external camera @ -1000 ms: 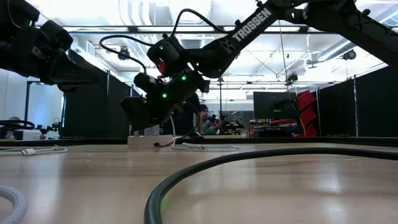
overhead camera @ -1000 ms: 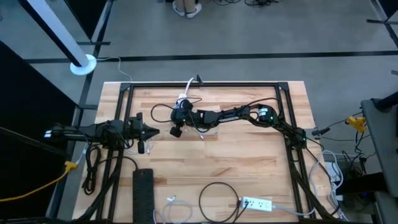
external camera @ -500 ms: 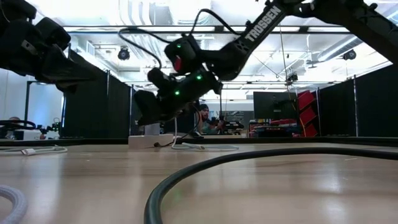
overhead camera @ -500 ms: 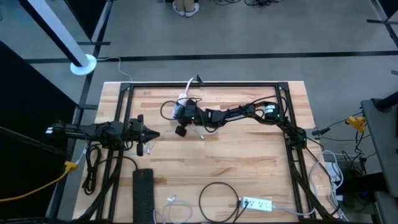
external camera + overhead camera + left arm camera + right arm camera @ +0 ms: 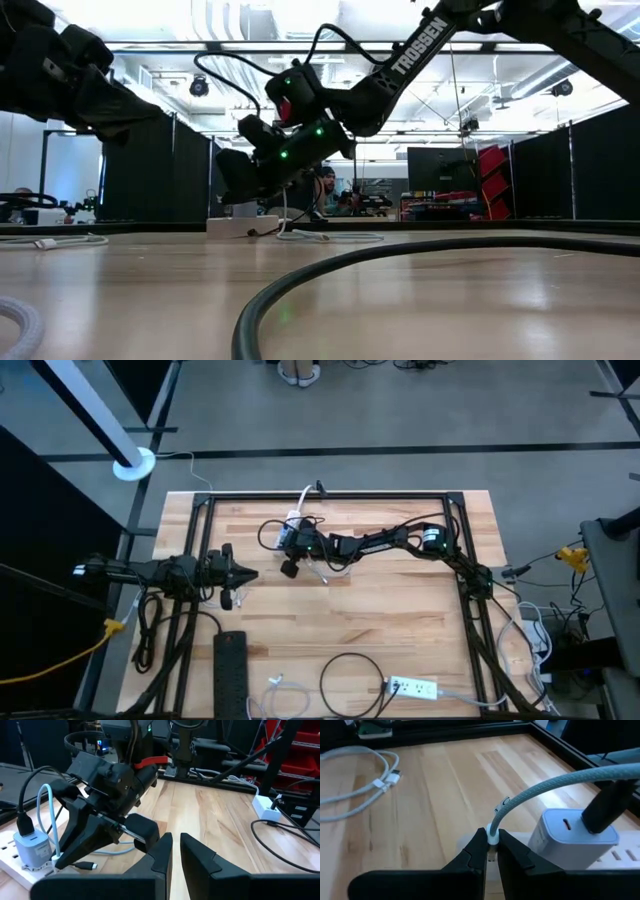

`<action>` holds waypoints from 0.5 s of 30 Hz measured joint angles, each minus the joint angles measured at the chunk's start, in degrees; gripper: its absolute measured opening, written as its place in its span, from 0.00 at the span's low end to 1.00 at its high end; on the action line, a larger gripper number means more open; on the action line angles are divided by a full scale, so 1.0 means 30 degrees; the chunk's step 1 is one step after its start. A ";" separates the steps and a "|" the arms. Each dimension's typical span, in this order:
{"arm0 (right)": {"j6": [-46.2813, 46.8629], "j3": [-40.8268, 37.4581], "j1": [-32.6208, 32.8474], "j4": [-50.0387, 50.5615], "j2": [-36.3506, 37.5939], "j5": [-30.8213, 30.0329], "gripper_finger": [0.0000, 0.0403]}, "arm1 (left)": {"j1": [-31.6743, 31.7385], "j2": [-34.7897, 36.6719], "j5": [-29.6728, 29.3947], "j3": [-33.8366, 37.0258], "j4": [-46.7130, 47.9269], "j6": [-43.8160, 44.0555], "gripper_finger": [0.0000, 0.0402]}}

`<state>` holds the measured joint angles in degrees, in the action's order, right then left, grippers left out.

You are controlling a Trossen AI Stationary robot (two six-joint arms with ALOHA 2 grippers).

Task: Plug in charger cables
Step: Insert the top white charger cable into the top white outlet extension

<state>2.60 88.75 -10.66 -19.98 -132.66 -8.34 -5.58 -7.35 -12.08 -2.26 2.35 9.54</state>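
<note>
My right gripper [image 5: 491,851] is shut on the white plug end of a pale braided charger cable [image 5: 545,787]. It hovers beside a white charger block [image 5: 572,840], which stands on a white power strip [image 5: 20,867] and has a black plug in it. The high view places this gripper [image 5: 291,544] at the table's far middle. A second white charger cable [image 5: 357,782] lies coiled on the wood. My left gripper [image 5: 172,852], shut and holding nothing, waits at the table's left [image 5: 246,573], pointing toward the right arm. My right gripper pinches the cable's white plug collar [image 5: 493,838] between its two fingertips. The braided cable rises out of the fingers and arches over the charger block. The plug end is clear of the table; its tip is hidden between the fingers.
A black power strip [image 5: 230,665], a black cable loop [image 5: 350,682], another white power strip [image 5: 413,687] and a small white cable [image 5: 274,685] lie along the near edge. A yellow cord [image 5: 112,627] runs off the left side. The black frame [image 5: 330,496] borders the table.
My right gripper has moved a little up and to the right, back from the charger block, staying shut on the plug end.
</note>
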 joint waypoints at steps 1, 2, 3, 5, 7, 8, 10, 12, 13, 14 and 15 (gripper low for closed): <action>0.0223 0.0000 0.0000 0.0007 0.0000 0.0090 0.04 | 0.0000 0.0000 0.0000 0.0000 0.0000 0.0001 0.06; 0.0228 0.0000 0.0000 0.0030 0.0000 0.0152 0.04 | 0.0000 0.0000 0.0000 0.0000 0.0000 0.0000 0.06; 0.0199 0.0000 0.0000 0.0042 0.0000 0.0147 0.04 | 0.0000 -0.0015 0.0000 0.0000 -0.0007 0.0000 0.06; 0.0133 0.0000 -0.0012 -0.0009 0.0000 0.0137 0.04 | 0.0000 -0.0029 0.0000 0.0000 -0.0005 -0.0030 0.06; 0.0139 0.0073 -0.0048 0.0002 0.0000 0.0140 0.04 | 0.0000 -0.0074 0.0000 0.0000 -0.0007 -0.0093 0.06; 0.0131 0.0119 -0.0051 -0.0011 -0.0035 0.0139 0.04 | 0.0000 -0.0097 0.0000 0.0006 -0.0007 -0.0140 0.06; 0.0167 0.0425 -0.0051 -0.0171 -0.0366 0.0147 0.04 | 0.0000 -0.0117 0.0000 0.0007 -0.0014 -0.0167 0.06; 0.0232 0.0487 -0.0051 -0.0109 -0.0677 0.0079 0.04 | 0.0000 -0.0147 0.0007 0.0007 -0.0013 -0.0211 0.06; 0.0169 0.0587 -0.0051 -0.0140 -0.0782 0.0047 0.04 | 0.0000 -0.0171 0.0007 0.0007 -0.0015 -0.0219 0.06; 0.0160 0.0583 -0.0051 -0.0020 -0.0787 -0.0117 0.04 | 0.0000 -0.0185 0.0007 0.0007 -0.0015 -0.0219 0.06; 0.0090 0.0583 -0.0055 0.0116 -0.0779 -0.0489 0.04 | 0.0000 -0.0220 0.0016 0.0007 -0.0015 -0.0219 0.06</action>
<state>2.87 90.50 -10.82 -19.64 -135.00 -9.81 -5.58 -8.02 -12.03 -2.24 2.31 8.88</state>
